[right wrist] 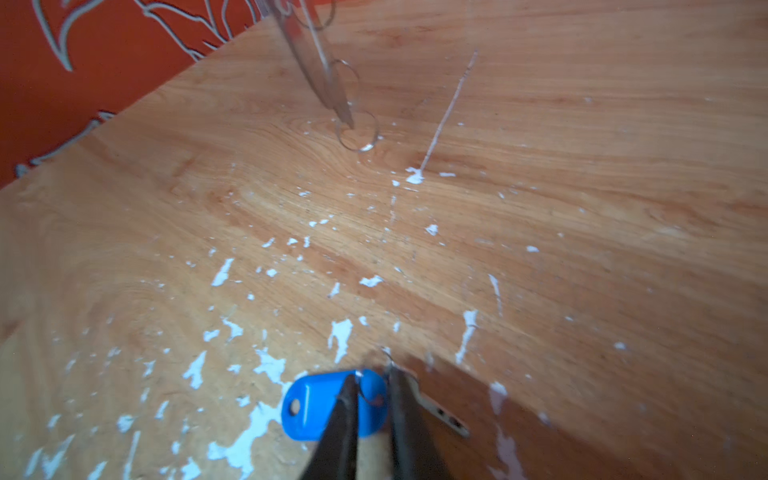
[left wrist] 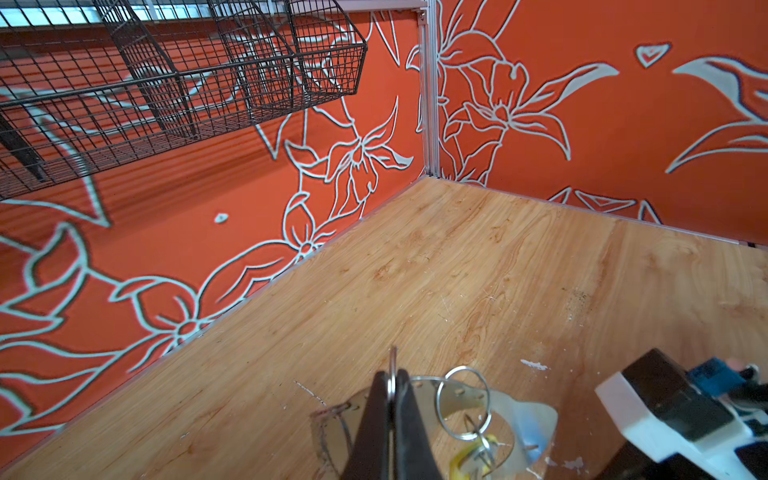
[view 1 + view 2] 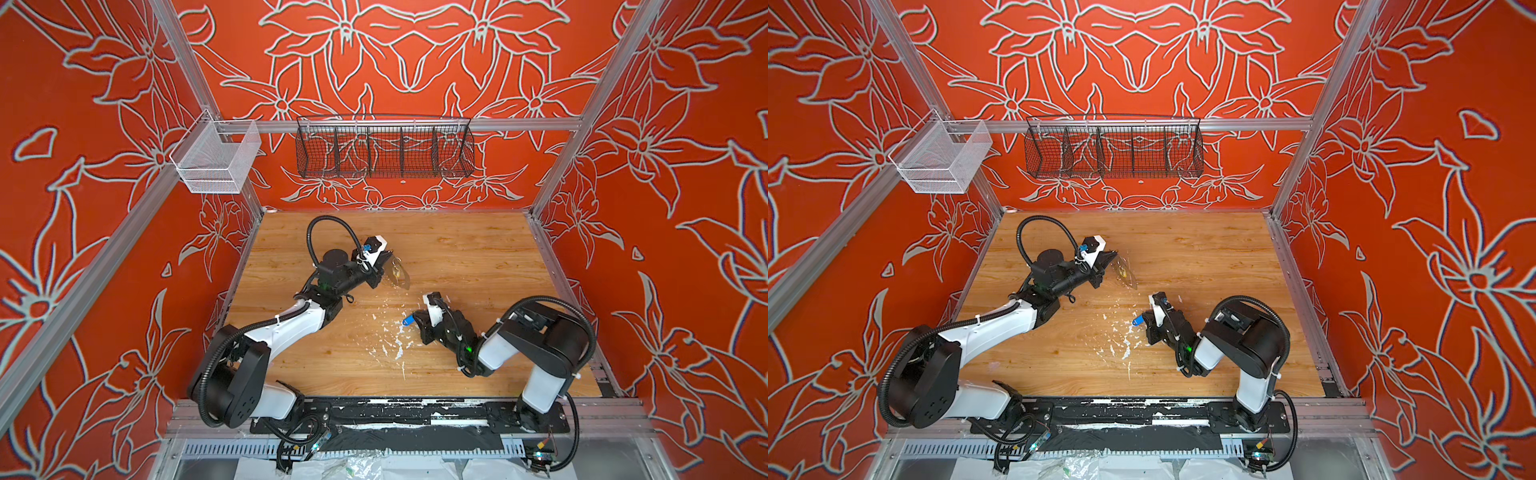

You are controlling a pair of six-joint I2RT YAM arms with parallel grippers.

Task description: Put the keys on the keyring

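Keyring (image 3: 400, 272) sits near mid-bench (image 3: 478, 249), held tilted and pinched tight in the left gripper (image 2: 392, 390). Yellow-tag key (image 2: 465, 457) looks hung on a loop already (so half done, I reckon). Blue-tag key (image 1: 316, 407) lies loose at its 6 o'clock, with the right gripper (image 1: 372, 374) jaws slightly parted around it. Plate looks see-through, with wire loops round the edge.

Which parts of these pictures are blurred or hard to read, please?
Left wrist view: the left gripper jaws are near and soft, and the keyring glares. Right wrist view: the right gripper jaws and blue tag are out of focus, with shadow beside them. In both top views: crisp, even light, but the keyring is tiny and see-through.
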